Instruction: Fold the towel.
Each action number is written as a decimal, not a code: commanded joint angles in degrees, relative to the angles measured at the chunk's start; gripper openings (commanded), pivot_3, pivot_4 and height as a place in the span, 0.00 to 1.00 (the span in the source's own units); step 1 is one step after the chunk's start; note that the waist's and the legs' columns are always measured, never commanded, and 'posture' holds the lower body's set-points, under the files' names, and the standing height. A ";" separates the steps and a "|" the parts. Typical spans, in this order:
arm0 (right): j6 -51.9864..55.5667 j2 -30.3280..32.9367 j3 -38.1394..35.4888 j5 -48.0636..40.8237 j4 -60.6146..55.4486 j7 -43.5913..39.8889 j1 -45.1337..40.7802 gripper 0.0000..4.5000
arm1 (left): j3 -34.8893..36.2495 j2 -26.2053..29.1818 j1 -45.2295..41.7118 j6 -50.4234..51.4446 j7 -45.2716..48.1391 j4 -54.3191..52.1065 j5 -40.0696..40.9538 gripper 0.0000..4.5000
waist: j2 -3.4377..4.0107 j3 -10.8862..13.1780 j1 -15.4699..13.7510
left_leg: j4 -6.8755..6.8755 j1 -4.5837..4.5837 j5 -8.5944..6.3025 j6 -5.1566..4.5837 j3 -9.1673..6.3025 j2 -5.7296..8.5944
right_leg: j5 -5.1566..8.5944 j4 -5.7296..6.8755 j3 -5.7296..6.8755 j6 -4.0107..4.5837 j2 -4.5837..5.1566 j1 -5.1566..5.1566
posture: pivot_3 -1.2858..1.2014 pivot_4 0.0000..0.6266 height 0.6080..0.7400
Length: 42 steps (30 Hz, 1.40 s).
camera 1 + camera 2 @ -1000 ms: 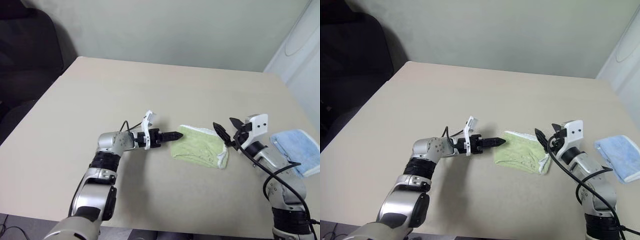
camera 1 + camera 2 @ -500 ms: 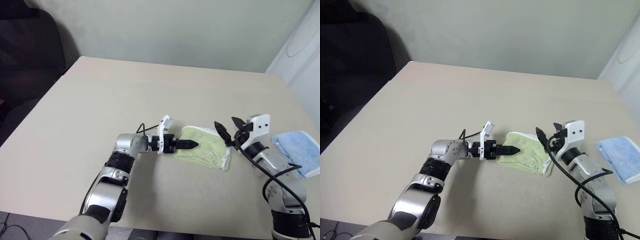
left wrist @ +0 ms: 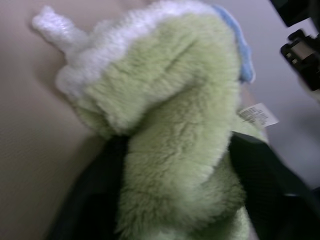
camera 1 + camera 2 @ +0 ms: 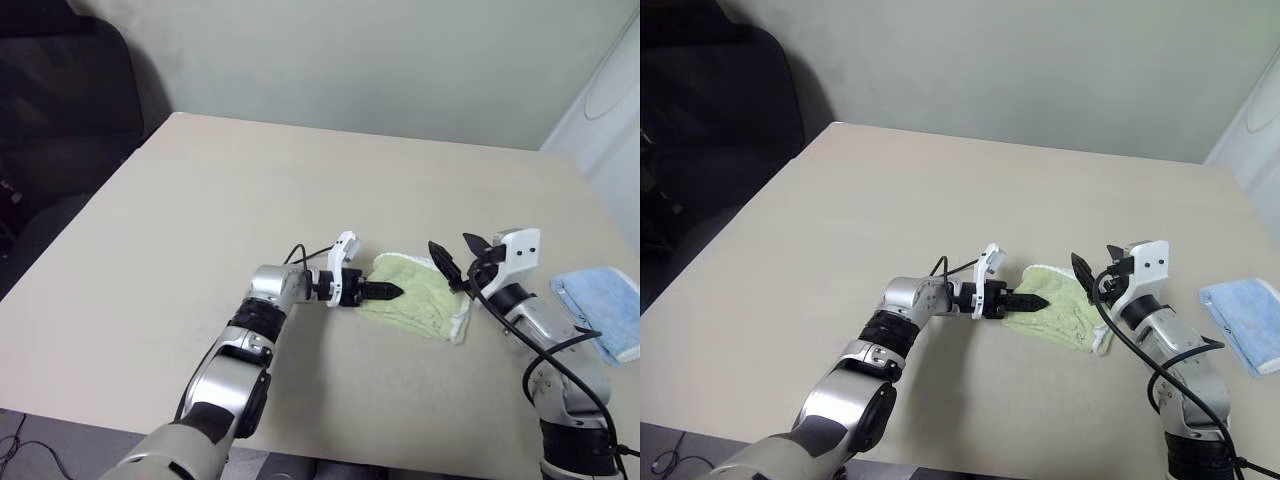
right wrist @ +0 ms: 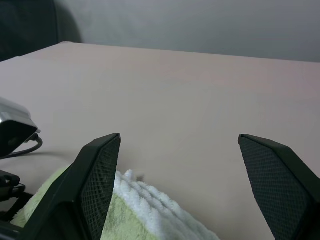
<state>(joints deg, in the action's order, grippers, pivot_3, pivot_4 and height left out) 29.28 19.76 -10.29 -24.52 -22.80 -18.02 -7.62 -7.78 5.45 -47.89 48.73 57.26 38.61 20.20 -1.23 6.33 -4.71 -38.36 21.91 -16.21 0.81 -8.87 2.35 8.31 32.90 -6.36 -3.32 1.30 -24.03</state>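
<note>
Since a second ago my left jaws [image 4: 388, 291] have travelled toward my right, from just off the towel's edge to the towel itself, and the towel [image 4: 420, 296] has slid slightly toward my right arm. The towel now lies on the worktop [image 4: 300, 190] in its near right part, a rumpled light green cloth with white scalloped edging [image 3: 95, 60] along the far side. A small white loop tag [image 3: 56, 26] sticks out at one corner, and a white printed label [image 3: 257, 115] shows on the opposite side.

My left jaws reach in from the left, pointing to my right and slightly down. In the left wrist view a thick fold of green terry fills the space between the two black fingers [image 3: 95, 200], so the jaws are closing on the towel's near left edge.

My right jaws [image 4: 456, 262] hover just beside the towel's right end, above it. They stand wide apart with nothing between them; in the right wrist view the white edging and green pile lie below the fingers [image 5: 97, 175].

Well apart, near the worktop's right edge, lies a folded light blue cloth [image 4: 600, 305]. A dark chair [image 4: 60, 100] stands beyond the worktop's far left corner.
</note>
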 commanded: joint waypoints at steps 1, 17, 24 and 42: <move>-1.42 -0.15 -1.22 0.15 -2.14 1.12 -1.21 0.88 | -2.10 -1.18 1.02 0.00 0.67 0.23 -1.04 0.38 | 0.00 0.00 0.01 | 0.02 0.00 0.02 -0.04 0.00 -0.02 | -0.01 0.00 0.00 0.02 -0.01 -0.02 | 0.52 0.24 1.00; -3.68 -1.33 -3.07 0.30 -0.09 4.11 -3.59 0.88 | 14.49 2.96 -2.44 0.70 -10.17 0.52 5.22 0.00 | 0.03 0.04 0.91 | 0.09 -0.02 0.04 -0.08 0.10 -0.11 | -0.03 0.03 0.01 -0.07 -0.05 -0.17 | 0.52 0.24 1.00; -4.45 -1.09 -3.74 0.11 1.97 4.01 -4.77 0.88 | 31.04 16.07 -7.70 -5.67 -22.78 7.85 8.65 0.00 | 0.04 0.05 2.88 | 0.41 -0.19 0.29 0.41 0.11 -0.21 | -0.12 0.04 -0.01 -0.12 -0.19 -0.32 | 0.52 0.24 1.00; -6.82 -1.02 0.22 0.24 10.16 -0.71 -10.91 0.88 | 51.29 31.45 2.84 -19.06 -43.96 16.06 15.51 0.08 | -0.04 0.07 1.31 | 0.34 0.21 -0.07 0.63 -0.07 0.02 | -0.28 0.10 0.12 0.75 -0.11 -0.62 | 0.52 0.24 1.00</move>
<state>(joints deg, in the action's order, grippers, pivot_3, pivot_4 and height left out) 24.04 18.50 -9.93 -24.45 -12.14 -17.55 -17.47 42.45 37.14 -44.98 28.09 14.87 58.46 33.88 -1.26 6.40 -3.40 -38.04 22.25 -16.23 1.49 -8.96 2.37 7.99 33.00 -6.20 -2.50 1.17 -24.71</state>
